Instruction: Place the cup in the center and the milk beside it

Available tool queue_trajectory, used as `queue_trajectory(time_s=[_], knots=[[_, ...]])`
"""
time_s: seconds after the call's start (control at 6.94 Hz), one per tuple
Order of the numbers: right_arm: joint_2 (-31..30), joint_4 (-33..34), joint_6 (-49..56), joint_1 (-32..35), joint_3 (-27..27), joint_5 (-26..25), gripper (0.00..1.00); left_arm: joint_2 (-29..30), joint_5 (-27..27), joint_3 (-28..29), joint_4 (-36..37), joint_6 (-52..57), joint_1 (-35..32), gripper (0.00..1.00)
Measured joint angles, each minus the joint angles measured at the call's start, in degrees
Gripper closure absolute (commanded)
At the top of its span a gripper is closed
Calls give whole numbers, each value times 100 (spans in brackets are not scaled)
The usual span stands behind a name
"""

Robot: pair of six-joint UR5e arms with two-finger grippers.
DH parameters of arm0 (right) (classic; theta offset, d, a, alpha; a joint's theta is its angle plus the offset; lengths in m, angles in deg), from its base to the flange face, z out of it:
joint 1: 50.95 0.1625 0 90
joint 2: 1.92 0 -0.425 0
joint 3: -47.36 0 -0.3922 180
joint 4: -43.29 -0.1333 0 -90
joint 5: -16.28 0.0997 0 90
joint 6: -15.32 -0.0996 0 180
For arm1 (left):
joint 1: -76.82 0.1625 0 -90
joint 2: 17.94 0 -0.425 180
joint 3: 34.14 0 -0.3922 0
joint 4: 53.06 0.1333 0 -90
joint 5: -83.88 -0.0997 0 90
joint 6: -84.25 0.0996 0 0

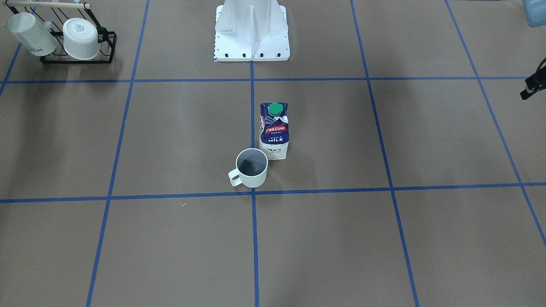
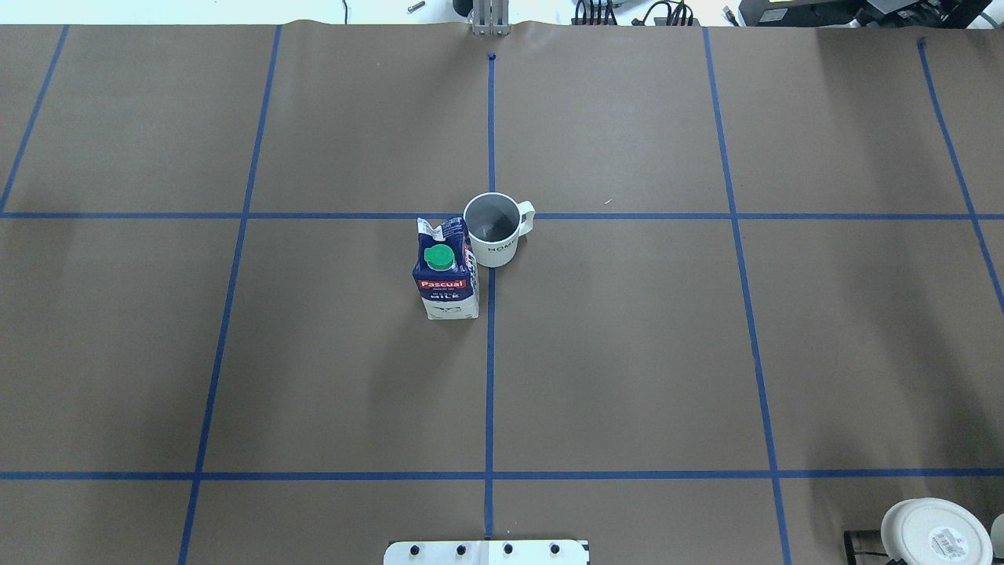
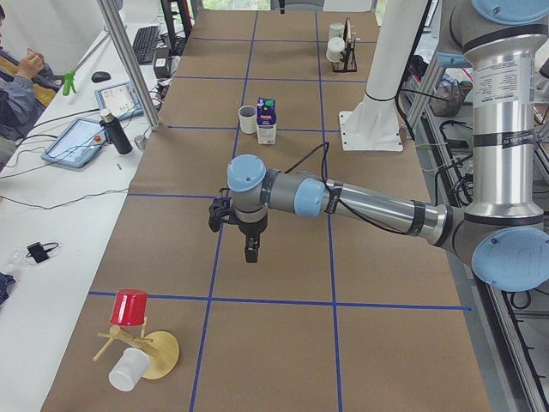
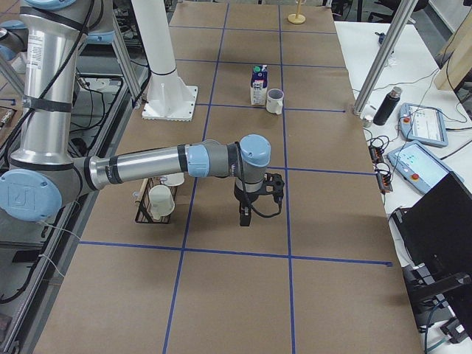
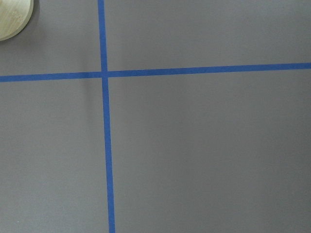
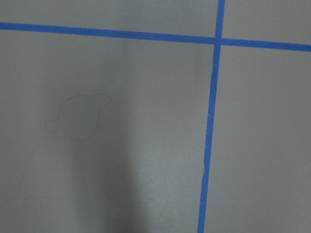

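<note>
The cup (image 1: 251, 168), a white mug with a grey inside and a small loop handle, stands upright at the table's centre, on the middle tape line. The overhead view (image 2: 492, 231) shows faint dark lettering on its side. The milk (image 1: 274, 132), a dark-blue and white Pascual carton with a green cap, stands upright close beside it (image 2: 445, 275). I cannot tell if they touch. My left gripper (image 3: 250, 253) hovers over bare table far from both. My right gripper (image 4: 244, 219) also hovers far away. I cannot tell whether either is open or shut.
A black wire rack (image 1: 106, 47) holding two white mugs stands at the table's corner on my right side. A wooden stand (image 3: 159, 356) with a red cup and a white cup sits at my left end. The white robot base (image 1: 251, 34) is behind the centre.
</note>
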Motion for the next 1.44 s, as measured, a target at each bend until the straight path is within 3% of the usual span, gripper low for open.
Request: queue_trajectory(time_s=[0.58,1.44], knots=[[13,0,-6,4,12,0,0,68,-321,69,1,57,-5,2],[51,0,-2,4,23,-7,0,-79,-142,173,-44,-226,2,2]])
